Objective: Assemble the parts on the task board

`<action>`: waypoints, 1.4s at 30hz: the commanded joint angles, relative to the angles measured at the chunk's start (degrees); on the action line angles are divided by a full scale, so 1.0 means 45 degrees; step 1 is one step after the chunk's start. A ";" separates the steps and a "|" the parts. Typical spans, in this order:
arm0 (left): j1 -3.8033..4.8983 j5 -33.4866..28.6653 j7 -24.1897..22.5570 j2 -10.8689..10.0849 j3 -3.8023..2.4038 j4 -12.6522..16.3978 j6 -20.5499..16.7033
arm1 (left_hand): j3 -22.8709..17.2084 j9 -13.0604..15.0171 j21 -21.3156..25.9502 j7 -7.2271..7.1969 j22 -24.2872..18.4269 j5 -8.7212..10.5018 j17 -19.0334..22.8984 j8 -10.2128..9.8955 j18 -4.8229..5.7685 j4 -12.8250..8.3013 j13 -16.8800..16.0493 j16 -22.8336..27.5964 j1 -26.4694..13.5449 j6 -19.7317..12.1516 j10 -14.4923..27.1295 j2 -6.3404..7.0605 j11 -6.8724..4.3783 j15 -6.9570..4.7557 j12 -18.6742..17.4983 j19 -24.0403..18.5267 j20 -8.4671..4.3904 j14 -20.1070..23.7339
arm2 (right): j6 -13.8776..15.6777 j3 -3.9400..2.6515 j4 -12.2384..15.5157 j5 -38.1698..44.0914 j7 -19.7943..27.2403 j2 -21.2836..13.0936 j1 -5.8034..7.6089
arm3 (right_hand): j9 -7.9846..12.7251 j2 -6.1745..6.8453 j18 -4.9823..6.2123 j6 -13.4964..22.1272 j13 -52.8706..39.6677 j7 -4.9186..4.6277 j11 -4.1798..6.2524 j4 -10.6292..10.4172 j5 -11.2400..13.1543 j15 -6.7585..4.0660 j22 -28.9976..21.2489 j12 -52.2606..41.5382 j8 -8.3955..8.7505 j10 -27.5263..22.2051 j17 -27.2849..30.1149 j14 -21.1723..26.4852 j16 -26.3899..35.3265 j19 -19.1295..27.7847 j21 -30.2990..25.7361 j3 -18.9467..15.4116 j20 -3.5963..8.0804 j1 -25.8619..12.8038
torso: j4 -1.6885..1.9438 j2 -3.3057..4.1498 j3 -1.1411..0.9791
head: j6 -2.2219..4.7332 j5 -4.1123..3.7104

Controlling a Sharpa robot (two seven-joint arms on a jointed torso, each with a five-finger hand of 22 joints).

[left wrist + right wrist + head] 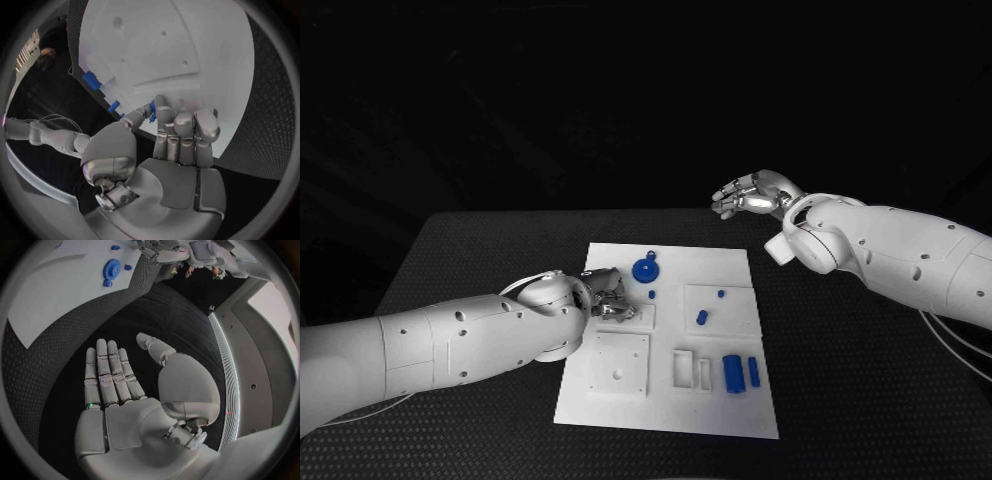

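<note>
Two blue parts (741,373) beside task board (733,265) slots, left hand (600,292) resting on board

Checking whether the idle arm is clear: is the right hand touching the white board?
Apart. In the right wrist view the right hand lies open over black table, with a wide strip of table between its fingertips and the white board.

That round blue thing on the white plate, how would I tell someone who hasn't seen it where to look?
Start at the white task board in the middle of the black table. Look along its far edge, just beyond the left hand. There lies the blue wheel: round and flat, while the other blue parts are small pegs and bars.
</note>
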State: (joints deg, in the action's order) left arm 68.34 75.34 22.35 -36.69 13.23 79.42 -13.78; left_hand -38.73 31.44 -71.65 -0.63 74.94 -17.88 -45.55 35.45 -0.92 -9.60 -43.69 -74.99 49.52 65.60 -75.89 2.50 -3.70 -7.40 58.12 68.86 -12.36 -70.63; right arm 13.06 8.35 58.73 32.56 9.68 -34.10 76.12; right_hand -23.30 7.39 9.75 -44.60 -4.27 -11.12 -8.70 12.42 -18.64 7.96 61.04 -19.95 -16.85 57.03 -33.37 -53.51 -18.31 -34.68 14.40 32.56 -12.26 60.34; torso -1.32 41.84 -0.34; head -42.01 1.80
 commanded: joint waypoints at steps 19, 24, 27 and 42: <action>-0.0092 -0.0575 0.0353 0.0054 0.0077 -0.0177 0.0868 | 0.0205 -0.0215 0.0013 0.0178 -0.0077 0.0953 0.0079 -0.0767 -0.1908 0.0932 0.0014 0.0002 -0.0330 -0.0463 -0.0819 0.0639 -0.0550 -0.0972 -0.0270 -0.0569 -0.0431 -0.0794 | -0.0192 -0.0006 0.0004 0.0030 0.0042 -0.0005 -0.0019 | 0.0025 0.0026 0.0238 0.0003 0.0033 -0.0242 0.0002 0.0007 -0.0072 0.0047 0.0024 0.0044 -0.0038 0.0034 0.0026 0.0114 0.0084 0.0104 -0.0097 -0.0123 -0.0023 -0.0161 | 0.0017 0.0001 0.0012 | -0.0010 -0.0060; -0.0092 -0.0610 0.0338 0.0051 0.0077 -0.0180 0.0762 | 0.0188 -0.0210 0.0042 0.0191 -0.0109 0.1015 0.0092 -0.0883 -0.1934 0.1125 0.0015 0.0025 -0.0419 -0.0462 -0.0800 0.0955 -0.0539 -0.0977 -0.0297 -0.0578 -0.0449 -0.0787 | -0.0183 -0.0006 0.0004 0.0030 0.0039 -0.0005 -0.0021 | 0.0030 0.0031 0.0236 0.0009 0.0036 -0.0244 -0.0002 0.0013 -0.0075 0.0055 0.0028 0.0044 -0.0036 0.0032 0.0029 0.0125 0.0091 0.0115 -0.0108 -0.0127 -0.0024 -0.0157 | 0.0018 -0.0003 0.0010 | -0.0014 -0.0060; -0.0092 -0.0612 0.0337 0.0046 0.0076 -0.0179 0.0658 | 0.0173 -0.0198 0.0053 0.0194 -0.0127 0.1049 0.0098 -0.0928 -0.1943 0.1248 0.0015 0.0037 -0.0460 -0.0451 -0.0794 0.1093 -0.0537 -0.0979 -0.0309 -0.0573 -0.0456 -0.0786 | -0.0183 -0.0006 0.0009 0.0030 0.0038 -0.0010 -0.0023 | 0.0032 0.0035 0.0234 0.0011 0.0038 -0.0246 -0.0004 0.0017 -0.0075 0.0061 0.0031 0.0044 -0.0036 0.0032 0.0032 0.0134 0.0096 0.0123 -0.0116 -0.0131 -0.0025 -0.0156 | 0.0019 0.0000 0.0014 | -0.0011 -0.0073; -0.0093 -0.0629 0.0254 0.0017 0.0068 -0.0195 0.0365 | 0.0149 -0.0122 0.0071 0.0193 -0.0177 0.1109 0.0103 -0.1057 -0.1972 0.1797 0.0016 0.0057 -0.0695 -0.0411 -0.0799 0.1422 -0.0537 -0.0986 -0.0344 -0.0556 -0.0480 -0.0792 | -0.0162 -0.0006 0.0001 0.0031 0.0035 -0.0027 -0.0055 | 0.0041 0.0036 0.0229 0.0018 0.0043 -0.0249 -0.0011 0.0024 -0.0078 0.0081 0.0041 0.0044 -0.0035 0.0031 0.0040 0.0159 0.0111 0.0144 -0.0138 -0.0140 -0.0029 -0.0151 | 0.0016 -0.0003 0.0016 | 0.0019 -0.0091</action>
State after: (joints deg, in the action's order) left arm 68.33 72.91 23.01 -36.66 13.23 78.62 -12.88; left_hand -38.02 31.02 -71.65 -0.23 74.20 -13.24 -45.13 30.89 -2.69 -1.70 -43.66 -74.99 46.50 63.76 -79.05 8.39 -6.08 -10.75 56.82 66.23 -13.39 -73.18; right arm 12.96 8.35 58.71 32.55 9.59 -34.21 75.91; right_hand -23.21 7.62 9.75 -44.60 -4.12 -11.12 -8.70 12.41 -18.64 8.37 61.15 -19.95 -16.85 57.03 -33.25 -53.11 -18.08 -34.47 14.18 32.26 -12.46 60.11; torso -1.24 41.83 -0.27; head -41.95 1.42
